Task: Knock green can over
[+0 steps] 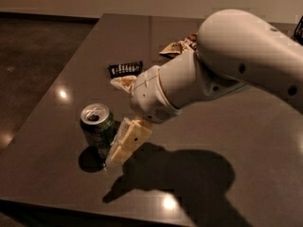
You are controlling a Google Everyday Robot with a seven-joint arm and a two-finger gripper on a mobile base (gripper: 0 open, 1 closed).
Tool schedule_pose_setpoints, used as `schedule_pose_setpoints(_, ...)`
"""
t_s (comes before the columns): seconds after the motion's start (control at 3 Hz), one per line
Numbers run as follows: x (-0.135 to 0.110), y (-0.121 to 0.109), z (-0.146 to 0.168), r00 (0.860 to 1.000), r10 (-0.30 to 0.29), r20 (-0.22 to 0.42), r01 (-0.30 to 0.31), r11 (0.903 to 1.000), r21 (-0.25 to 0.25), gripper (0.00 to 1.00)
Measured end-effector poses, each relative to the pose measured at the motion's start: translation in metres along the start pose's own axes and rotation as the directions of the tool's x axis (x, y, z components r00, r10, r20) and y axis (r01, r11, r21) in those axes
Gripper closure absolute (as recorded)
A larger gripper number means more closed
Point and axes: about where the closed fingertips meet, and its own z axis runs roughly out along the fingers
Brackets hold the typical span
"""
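At the table's (265, 141) near edge: can (97, 125) upright

Your gripper (117, 122) hangs just beside the can, fingers (127, 141) spread wide; the lower one sits close by its side. Your wrapper (125, 69) lies farther back.

black wrapper (125, 69) — snack bag (177, 47) — table (265, 145)

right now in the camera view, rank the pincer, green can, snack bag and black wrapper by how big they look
1. pincer, open, next to the green can
2. green can
3. black wrapper and snack bag: unsure, the arm hides most of the bag
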Motion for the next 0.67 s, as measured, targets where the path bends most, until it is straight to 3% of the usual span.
schedule_pose_setpoints(0.33, 0.000, 0.004, 0.016, 1.000, -0.010, -0.017, 0.009, 0.9988, -0.048, 0.00)
schedule_pose_setpoints(0.67, -0.001, 0.004, 0.026, 0.999, -0.015, -0.032, 0.011, 0.9956, -0.093, 0.17)
